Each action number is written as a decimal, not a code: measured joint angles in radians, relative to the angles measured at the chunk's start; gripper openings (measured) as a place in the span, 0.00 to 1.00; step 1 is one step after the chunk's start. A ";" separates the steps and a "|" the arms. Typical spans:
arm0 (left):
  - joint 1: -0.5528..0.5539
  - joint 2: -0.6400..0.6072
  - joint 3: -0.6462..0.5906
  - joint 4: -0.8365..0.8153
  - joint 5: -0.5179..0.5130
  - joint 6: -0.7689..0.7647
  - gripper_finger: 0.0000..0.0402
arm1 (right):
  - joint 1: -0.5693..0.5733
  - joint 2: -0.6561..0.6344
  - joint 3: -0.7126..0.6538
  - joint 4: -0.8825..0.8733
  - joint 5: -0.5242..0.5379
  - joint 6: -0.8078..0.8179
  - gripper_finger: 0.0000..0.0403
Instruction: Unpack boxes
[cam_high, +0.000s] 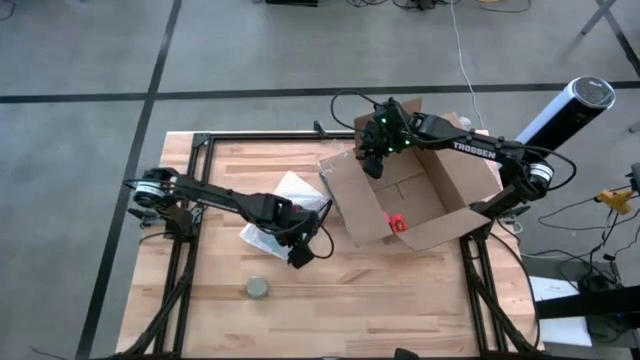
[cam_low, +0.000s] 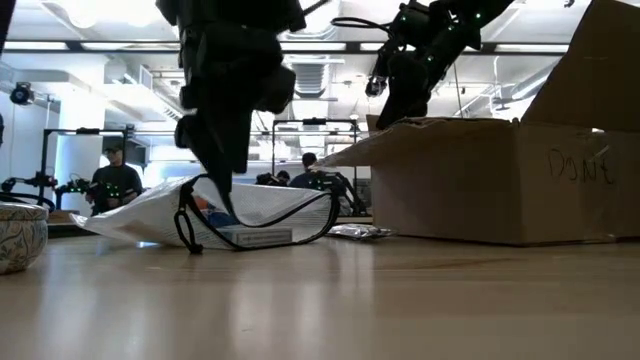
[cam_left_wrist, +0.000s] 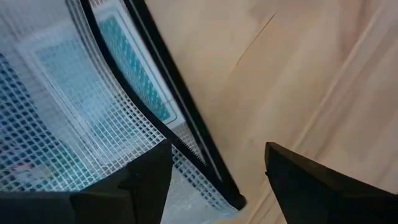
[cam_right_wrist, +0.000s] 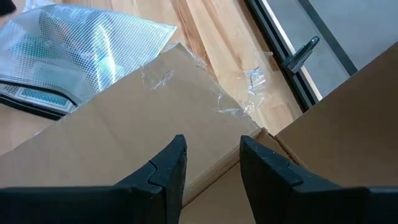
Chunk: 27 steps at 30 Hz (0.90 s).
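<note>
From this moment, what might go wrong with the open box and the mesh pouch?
1. The left gripper hangs open at the edge of the translucent mesh zip pouch; its fingers might catch the black zip and drag the pouch.
2. The right gripper stands open above a flap of the brown corrugated cardboard box; pressing down there could tilt or shift the box.

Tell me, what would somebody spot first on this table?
The big open cardboard box on the table's right side, with something small and red lying inside. The right gripper hangs over its far-left flap, fingers apart. Left of the box lies a see-through mesh pouch, with the left gripper open right at its edge. A small round tin sits alone near the front.
</note>
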<state>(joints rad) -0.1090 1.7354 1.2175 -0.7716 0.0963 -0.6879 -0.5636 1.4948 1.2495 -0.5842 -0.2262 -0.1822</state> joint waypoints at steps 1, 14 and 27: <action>-0.001 0.008 0.000 -0.009 0.000 0.000 0.58 | 0.000 0.000 0.000 0.000 0.000 0.000 0.29; 0.001 -0.001 0.000 -0.224 -0.092 -0.113 0.43 | 0.000 0.000 0.000 0.004 0.000 0.053 0.24; -0.015 -0.076 0.000 -0.189 -0.095 -0.037 0.17 | 0.000 0.000 0.000 0.032 0.000 0.106 0.25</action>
<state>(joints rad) -0.1238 1.6592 1.2171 -0.9609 0.0010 -0.7252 -0.5635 1.4948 1.2491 -0.5527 -0.2264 -0.0757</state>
